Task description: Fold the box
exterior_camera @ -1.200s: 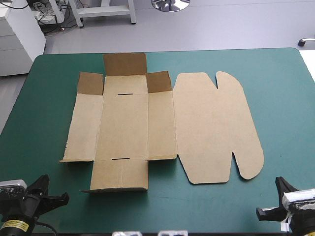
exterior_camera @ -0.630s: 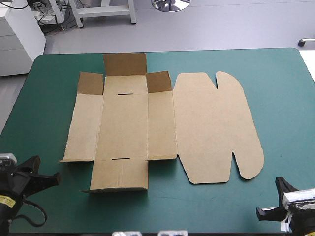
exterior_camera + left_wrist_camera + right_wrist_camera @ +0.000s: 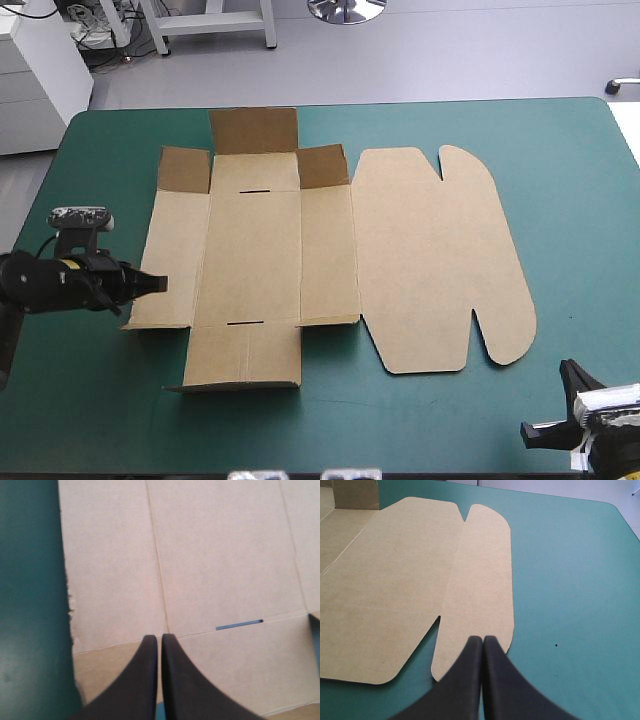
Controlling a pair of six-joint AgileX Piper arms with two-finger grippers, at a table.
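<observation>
The brown box (image 3: pixel 300 250) lies as a cut sheet spread on the teal-green cover, its far flaps (image 3: pixel 253 130) tilted up and its rounded lid (image 3: pixel 440 260) flat to the right. My left gripper (image 3: pixel 156 285) is shut, its tip at the near end of the sheet's left panel. In the left wrist view the left gripper (image 3: pixel 160 639) hovers over the board (image 3: pixel 220 555), just short of a crease and a slot (image 3: pixel 239 625). My right gripper (image 3: pixel 530 432) is shut near the table's front right corner, its tip (image 3: pixel 482 640) pointing at the lid's rounded side flap (image 3: pixel 480 570).
A broad strip of teal-green cover (image 3: pixel 580 220) runs between the lid and the table's right edge. A narrower strip (image 3: pixel 100 170) lies left of the sheet. The near flap (image 3: pixel 243 355) lifts slightly off the cover.
My left arm has swung from the table's front left corner forward and right to the sheet's left panel. The right arm and the box have not moved.
</observation>
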